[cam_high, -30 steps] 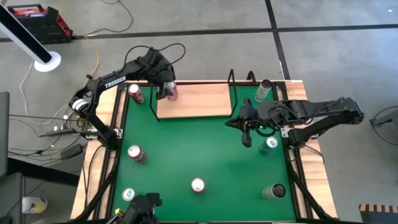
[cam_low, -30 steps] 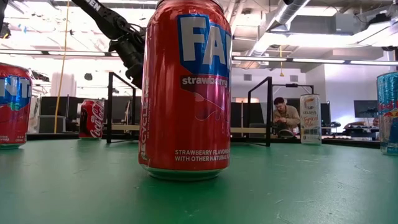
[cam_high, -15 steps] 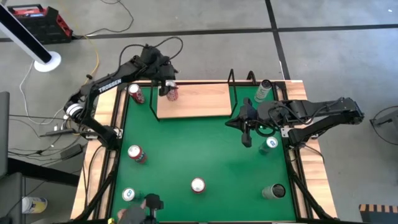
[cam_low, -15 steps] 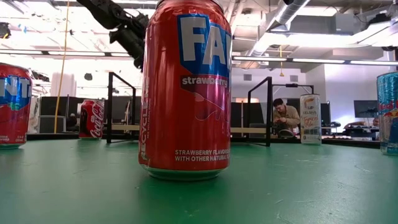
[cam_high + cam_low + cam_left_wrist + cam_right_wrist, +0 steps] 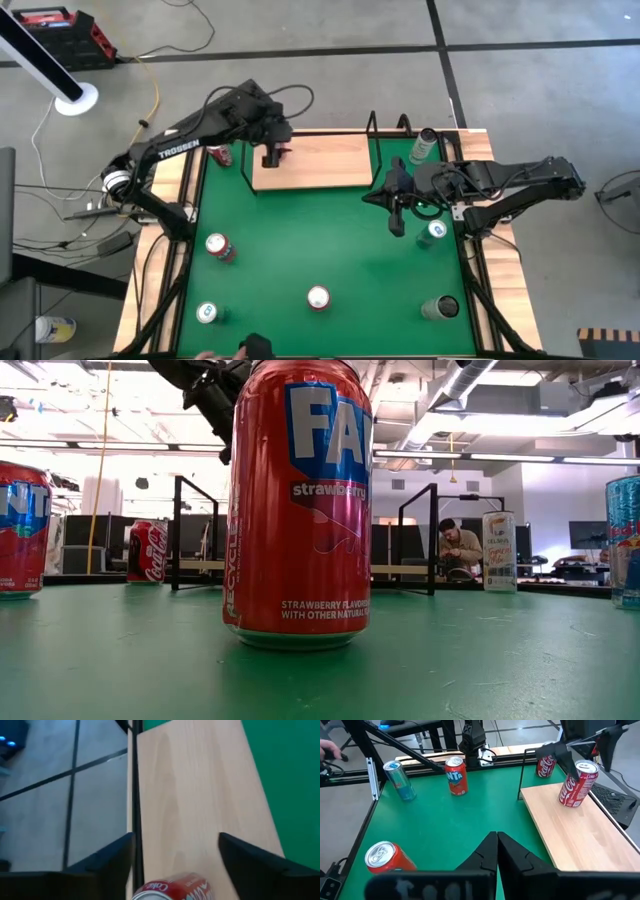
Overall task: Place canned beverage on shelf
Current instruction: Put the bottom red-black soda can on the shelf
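Right wrist view shows the red cola can [image 5: 578, 784] upright on the pale-wood shelf [image 5: 580, 837], near its far end, with my left pincer [image 5: 555, 750] just above and behind it, fingers spread and clear of the can. My right pincer [image 5: 496, 851] waits over the green worktop [image 5: 450, 827], pressed together and empty. I judge the can rigid but thin-walled, smooth and slippery, heavy if full; taking it mid-body across its width, squeezing gently, would suit it best.
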Robot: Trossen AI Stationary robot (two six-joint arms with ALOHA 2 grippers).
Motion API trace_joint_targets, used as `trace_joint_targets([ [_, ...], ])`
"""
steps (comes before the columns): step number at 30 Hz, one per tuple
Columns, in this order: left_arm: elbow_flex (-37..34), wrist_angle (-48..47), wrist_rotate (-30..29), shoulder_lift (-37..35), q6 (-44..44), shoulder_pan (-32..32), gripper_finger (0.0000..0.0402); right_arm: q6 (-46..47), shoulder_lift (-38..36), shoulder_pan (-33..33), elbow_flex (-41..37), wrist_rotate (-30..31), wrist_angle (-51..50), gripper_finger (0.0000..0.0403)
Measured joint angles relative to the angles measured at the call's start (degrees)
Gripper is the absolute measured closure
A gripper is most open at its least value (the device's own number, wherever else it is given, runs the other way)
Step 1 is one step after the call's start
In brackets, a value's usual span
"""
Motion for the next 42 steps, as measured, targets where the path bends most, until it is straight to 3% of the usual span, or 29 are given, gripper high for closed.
trace_joint_targets([
  [7, 0.0, -3.4, -1.4, 0.7, -1.2, -0.3, 0.0368, -0.4, 0.0, -1.2, 0.0, 0.0, 0.0, 0.0378],
  [8, 0.0, -3.7, -1.4, 0.7, -1.0, -0.2, 0.0384, -0.3, 0.0, -1.2, 0.0, 0.0, 0.0, 0.0376],
  [14, 0.0, -4.7, -4.7, 0.7, -1.5, 0.1, 0.0400, -0.4, 0.0, -1.1, 0.0, 0.0, 0.0, 0.0367],
  [42, -3.0, -1.7, -7.7, 0.7, -3.7, 2.2, 0.0401, -0.3, 0.0, -1.1, 0.0, -0.3, 0.0, 0.0373],
])
